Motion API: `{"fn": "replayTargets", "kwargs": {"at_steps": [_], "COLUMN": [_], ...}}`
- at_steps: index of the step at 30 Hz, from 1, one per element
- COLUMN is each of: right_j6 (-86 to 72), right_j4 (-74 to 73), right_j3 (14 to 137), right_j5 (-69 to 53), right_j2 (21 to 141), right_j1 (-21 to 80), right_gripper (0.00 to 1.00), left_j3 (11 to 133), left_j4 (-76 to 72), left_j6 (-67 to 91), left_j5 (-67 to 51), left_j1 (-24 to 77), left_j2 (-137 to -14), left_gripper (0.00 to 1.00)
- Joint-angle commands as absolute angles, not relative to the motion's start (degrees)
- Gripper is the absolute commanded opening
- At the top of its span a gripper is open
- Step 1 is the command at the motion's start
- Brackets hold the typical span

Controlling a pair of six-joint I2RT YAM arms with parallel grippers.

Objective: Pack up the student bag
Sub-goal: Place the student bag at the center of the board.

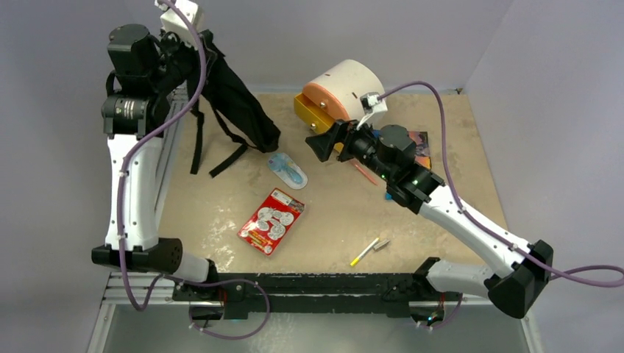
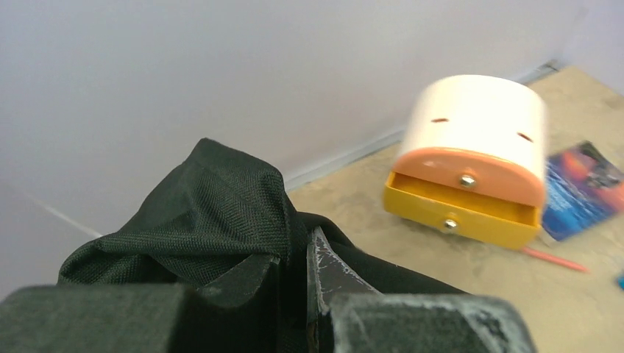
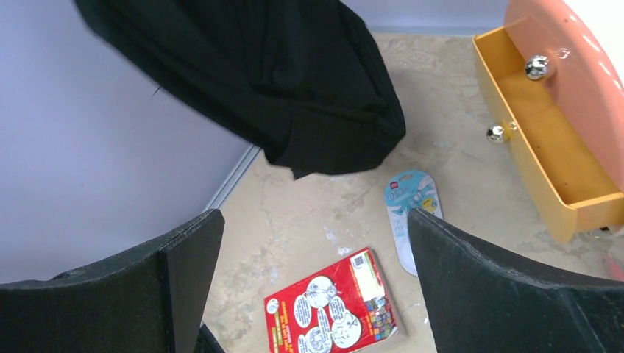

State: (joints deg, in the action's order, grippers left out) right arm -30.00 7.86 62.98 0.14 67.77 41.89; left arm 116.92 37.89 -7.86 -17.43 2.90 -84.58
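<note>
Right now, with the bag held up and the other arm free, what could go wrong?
The left gripper pinches only a fold of the bag, so the fabric may slip out. The bag hangs limp with no open mouth showing, so the red pack could miss. The right gripper, open, hovers close to the open drawer and might knock it.

**Materials and finishes, as seen**

student bag (image 2: pixel 213 213): black woven cloth, matt. drawer box (image 2: pixel 478 118): smooth plastic-looking shell, cream and orange; knobs (image 3: pixel 536 67): shiny metal. desk (image 1: pixel 331 220): beige, mottled, matt. red pack (image 1: pixel 272 220): glossy printed card. left end effector (image 2: pixel 296 250): matt black, scuffed.
</note>
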Motion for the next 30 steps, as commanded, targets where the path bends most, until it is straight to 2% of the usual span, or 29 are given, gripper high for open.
{"fn": "replayTargets", "kwargs": {"at_steps": [1, 7, 12, 16, 19, 23, 25, 28, 30], "right_j6": [-30.7, -30.8, -30.1, -30.0, -30.8, -32.3, -32.9, -33.4, -33.7], "right_j4": [8.6, 6.0, 4.8, 4.3, 4.0, 4.0, 4.0, 3.4, 2.8], "right_j3": [62.2, 62.1, 62.2, 61.6, 60.6, 58.4, 57.6, 56.9, 56.5], "right_j5": [4.5, 7.2, 8.5, 9.6, 10.5, 11.8, 12.2, 12.6, 13.1], "right_j2": [63.1, 57.7, 54.6, 52.8, 51.3, 49.4, 48.9, 48.6, 48.5], "right_j1": [41.9, 42.0, 41.9, 41.9, 41.9, 41.9, 41.9, 42.0, 41.9], "right_gripper": [0.98, 0.99, 0.99, 0.99, 0.99, 0.99, 0.99, 0.99, 0.99], "left_j3": [117.9, 109.0, 101.4, 96.0, 95.0, 96.1, 96.3, 97.6, 94.1], "left_j4": [33.7, 34.9, 31.8, 20.3, 15.2, 15.4, 19.6, 33.6, 38.6], "left_j6": [-5.7, -1.8, 0.6, 11.7, 16.4, 16.3, 12.5, 3.0, 0.4], "left_j5": [-27.6, -34.2, -54.4, -71.8, -77.3, -79.0, -76.2, -65.3, -54.5], "left_j1": [4.1, 5.6, 7.5, 8.3, 10.0, 11.8, 11.9, 11.9, 11.9], "left_j2": [-75.8, -66.3, -60.6, -59.9, -60.5, -62.2, -63.3, -66.8, -68.6], "left_gripper": [0.0, 0.0, 0.0, 0.0, 0.0, 0.0, 0.0, 0.0, 0.0]}}
